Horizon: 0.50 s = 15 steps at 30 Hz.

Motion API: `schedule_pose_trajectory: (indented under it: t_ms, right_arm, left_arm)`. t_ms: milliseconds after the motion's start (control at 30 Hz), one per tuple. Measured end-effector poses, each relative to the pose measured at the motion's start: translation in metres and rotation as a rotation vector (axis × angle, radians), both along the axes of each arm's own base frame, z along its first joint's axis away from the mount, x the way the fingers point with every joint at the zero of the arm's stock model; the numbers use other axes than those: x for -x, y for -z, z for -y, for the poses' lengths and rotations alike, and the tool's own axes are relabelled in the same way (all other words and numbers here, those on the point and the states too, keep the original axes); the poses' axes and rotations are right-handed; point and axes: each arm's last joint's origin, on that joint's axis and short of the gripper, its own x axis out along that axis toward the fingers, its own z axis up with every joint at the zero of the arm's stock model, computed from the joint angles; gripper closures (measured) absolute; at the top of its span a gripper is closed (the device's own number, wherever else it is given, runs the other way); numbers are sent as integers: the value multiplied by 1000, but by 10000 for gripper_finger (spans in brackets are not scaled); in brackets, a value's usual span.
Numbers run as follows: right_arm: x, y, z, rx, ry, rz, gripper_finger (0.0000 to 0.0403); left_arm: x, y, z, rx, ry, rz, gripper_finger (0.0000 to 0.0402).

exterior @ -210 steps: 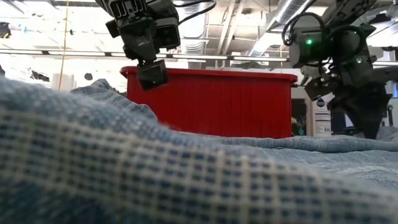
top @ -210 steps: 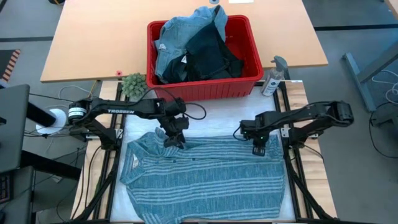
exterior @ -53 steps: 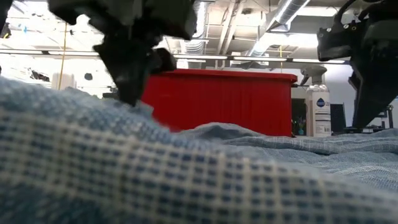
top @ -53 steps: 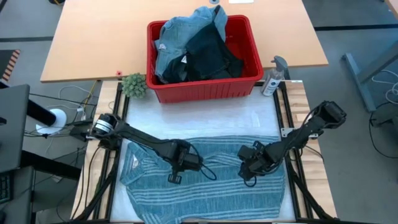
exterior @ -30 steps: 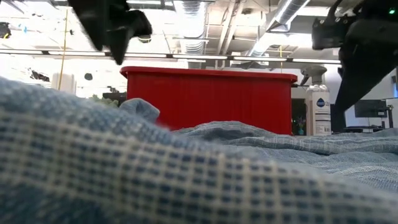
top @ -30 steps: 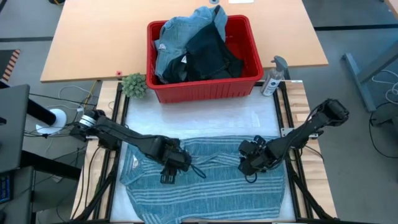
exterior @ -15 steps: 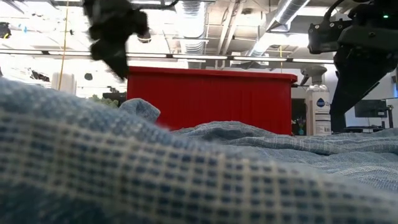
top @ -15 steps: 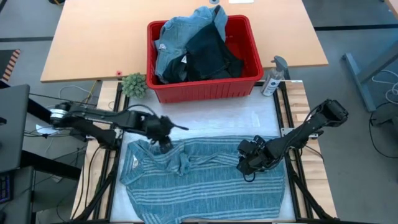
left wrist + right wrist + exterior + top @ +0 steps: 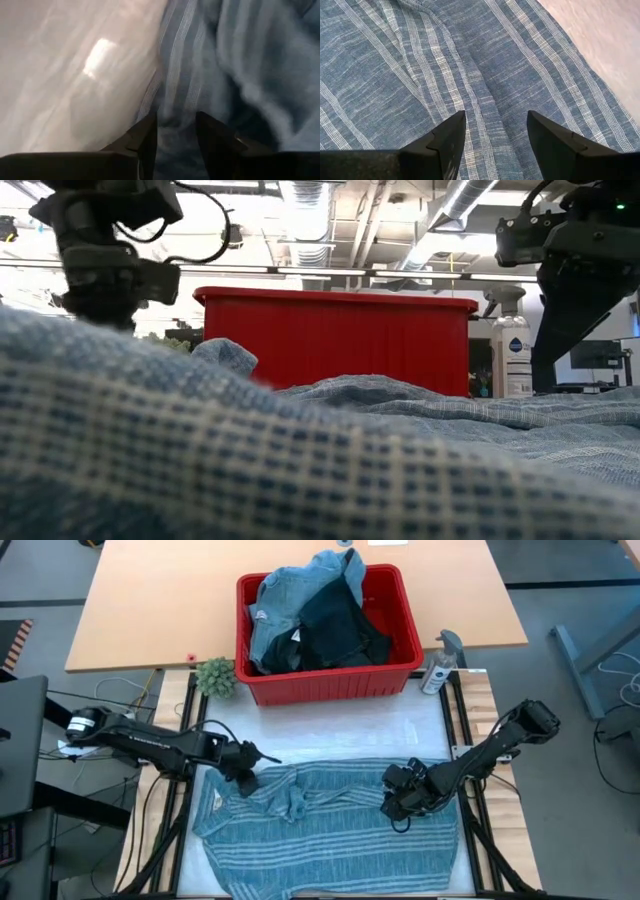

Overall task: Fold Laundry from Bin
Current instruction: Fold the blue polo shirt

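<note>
The blue-grey white-striped shirt (image 9: pixel 330 835) lies spread on the white mat, with a small bunched bump (image 9: pixel 295 802) near its far edge. My left gripper (image 9: pixel 246 780) points down at the shirt's far left edge. In the left wrist view it (image 9: pixel 177 135) is open by a narrow gap, with the striped edge (image 9: pixel 175 100) between the fingers. My right gripper (image 9: pixel 398 808) stands open over the shirt's right part, its fingers wide apart (image 9: pixel 495 130). The red bin (image 9: pixel 330 685) at the far side holds more laundry (image 9: pixel 310 610). My left gripper comes slanting down from the table's left, a finger on each side of the shirt's far left edge (image 9: pixel 172 115); I cannot tell whether it touches the cloth. My right gripper's fingertips (image 9: pixel 452 130) hang over a raised fold in the striped cloth; whether they touch it I cannot tell.
A spray bottle (image 9: pixel 438 665) stands right of the bin and a small green plant (image 9: pixel 215 677) left of it. A bare strip of white mat (image 9: pixel 330 730) lies between bin and shirt. Black frame rails (image 9: pixel 470 790) run along both sides.
My left gripper has gone a little to the left and sunk to the shirt's far left edge, rolling as it went. A small bunched bump of cloth shows where the gripper was.
</note>
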Motion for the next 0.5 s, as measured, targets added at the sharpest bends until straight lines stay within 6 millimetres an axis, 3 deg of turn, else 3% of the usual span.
schedule_pose_trajectory:
  t_ms: [267,500]
  right_arm:
    - [-4,1,7,-1,36,-2,168]
    - [-12,2,24,1,113,-2,168]
  left_arm:
    - [8,14,-1,-33,53,-55,284]
    - [15,21,-4,-82,9,-118,386]
